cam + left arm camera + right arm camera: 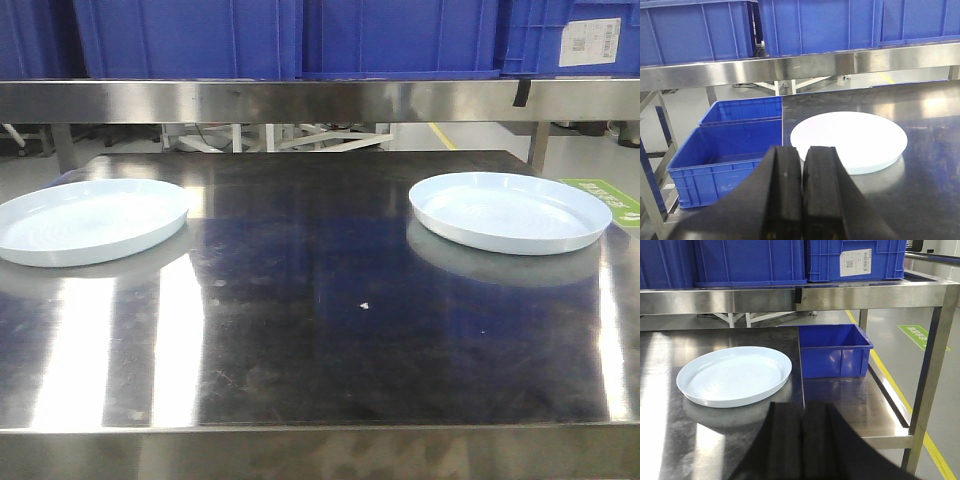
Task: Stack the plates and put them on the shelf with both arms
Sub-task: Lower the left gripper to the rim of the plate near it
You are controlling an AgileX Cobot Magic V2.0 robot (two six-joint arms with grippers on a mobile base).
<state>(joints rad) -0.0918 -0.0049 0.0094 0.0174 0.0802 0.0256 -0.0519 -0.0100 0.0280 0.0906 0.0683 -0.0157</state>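
Left gripper (802, 192) and right gripper (801, 440) are both pressed closed, gripping nothing.

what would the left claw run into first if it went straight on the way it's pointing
Either the near rim of the plate just ahead of the left claw or the blue bins behind the table; the claw's height is unclear, so it might or might not pass over the plate.

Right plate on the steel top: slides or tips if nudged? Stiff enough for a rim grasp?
The right plate probably slides rather than tips: it sits flat and low on the glossy tabletop. Likely stiff and light, given its thin, uniform moulded shape. Its smooth upturned rim may be slippery to pinch.
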